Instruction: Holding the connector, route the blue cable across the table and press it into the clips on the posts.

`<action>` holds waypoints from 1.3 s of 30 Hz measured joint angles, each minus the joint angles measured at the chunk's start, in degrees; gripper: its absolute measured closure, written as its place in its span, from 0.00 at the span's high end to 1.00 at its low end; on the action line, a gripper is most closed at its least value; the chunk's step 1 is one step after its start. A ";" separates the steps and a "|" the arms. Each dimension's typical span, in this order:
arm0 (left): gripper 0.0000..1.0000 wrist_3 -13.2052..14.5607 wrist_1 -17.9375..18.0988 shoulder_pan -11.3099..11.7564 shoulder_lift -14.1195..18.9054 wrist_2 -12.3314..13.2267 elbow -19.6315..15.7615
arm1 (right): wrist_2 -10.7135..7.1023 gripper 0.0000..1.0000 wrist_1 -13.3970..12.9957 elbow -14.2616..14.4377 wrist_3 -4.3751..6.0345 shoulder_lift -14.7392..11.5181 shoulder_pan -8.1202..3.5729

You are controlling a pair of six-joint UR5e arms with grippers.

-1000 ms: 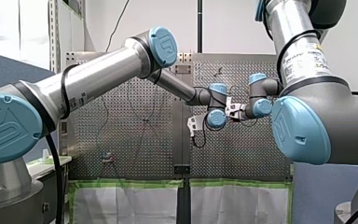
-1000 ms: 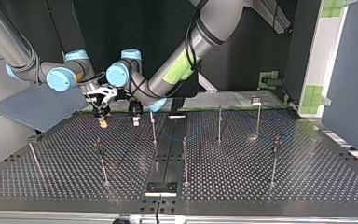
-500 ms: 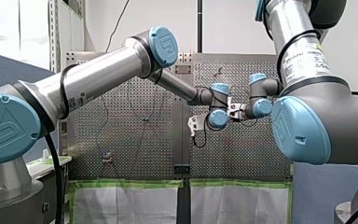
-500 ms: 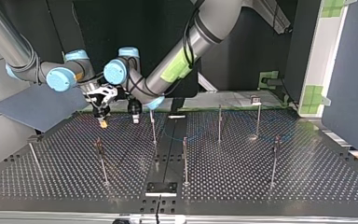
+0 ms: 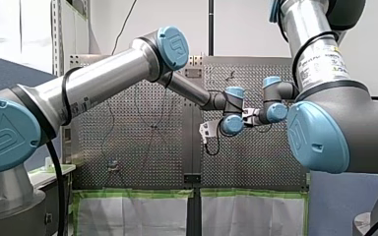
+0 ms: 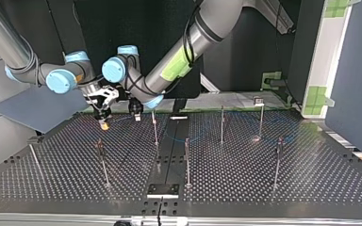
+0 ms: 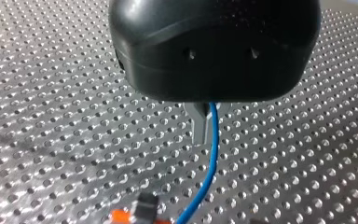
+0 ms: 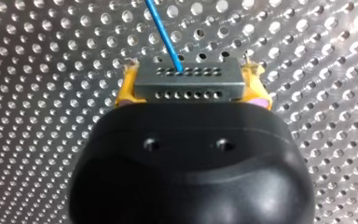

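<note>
Right jaws: my right gripper (image 8: 189, 77) is clamped on the connector (image 8: 189, 87), with a yellow pad (image 8: 127, 87) pressed against each short end.
Left jaws: the metal fingers (image 7: 199, 122) of my left gripper (image 7: 204, 136) stand tight together on the blue cable (image 7: 211, 158), which comes out from between them.
Connector: a grey block with two rows of small holes on its face. Its long axis lies from pad to pad, across the gripper, over the perforated table (image 8: 37, 56).
Cable direction: it leaves the farther row of holes and runs ahead of my right gripper, leaning a little to one side. In the left wrist view it runs from the fingers to the lower edge of the picture.
Place: in the top view both grippers hang side by side near the table's far edge, left of the middle. My left gripper is just beside the nearest of the posts (image 6: 155, 128).
Writing: a white label (image 5: 320, 61) on my right arm carries print too small to read. The blue joint caps (image 5: 173, 46) bear a raised emblem whose letters I cannot make out.
View differences: only the wrist views show the two grips. The front view shows the two wrists close together but hides the fingers, connector and cable. Only the top view shows the upright posts, with faint blue stretches of cable among them.
</note>
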 joint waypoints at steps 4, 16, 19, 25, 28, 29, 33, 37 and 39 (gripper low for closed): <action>0.00 -1.56 -1.84 -0.23 1.01 -1.50 0.00 | 0.00 0.00 1.75 -1.05 -0.58 -0.40 -0.03; 0.00 -1.74 -6.69 -1.40 6.66 -3.70 -0.01 | 0.18 0.00 6.45 -1.52 -2.30 -5.23 0.47; 0.00 -1.49 -7.13 -1.71 7.99 -4.31 -0.01 | 0.10 0.00 6.65 -1.52 -2.39 -6.68 0.66; 0.00 -1.02 -7.43 -2.42 9.54 -4.71 -0.01 | 0.04 0.00 6.74 -1.52 -2.43 -9.32 0.74; 0.00 -0.69 -7.43 -2.71 9.72 -4.77 -0.01 | 0.04 0.00 6.72 -1.51 -2.43 -10.57 0.53; 0.00 -0.59 -7.42 -2.77 9.75 -4.78 0.00 | 0.04 0.00 6.72 -1.51 -2.43 -11.00 0.44; 0.00 -0.33 -7.32 -3.06 10.00 -4.78 0.00 | 0.04 0.00 6.76 -1.50 -2.42 -12.87 0.10; 0.00 0.12 -7.04 -3.56 10.75 -4.79 0.00 | 0.03 0.00 6.75 -1.50 -2.34 -14.86 -0.14; 0.00 0.33 -6.90 -3.80 11.13 -4.79 0.00 | 0.03 0.00 6.76 -1.50 -2.29 -15.79 -0.18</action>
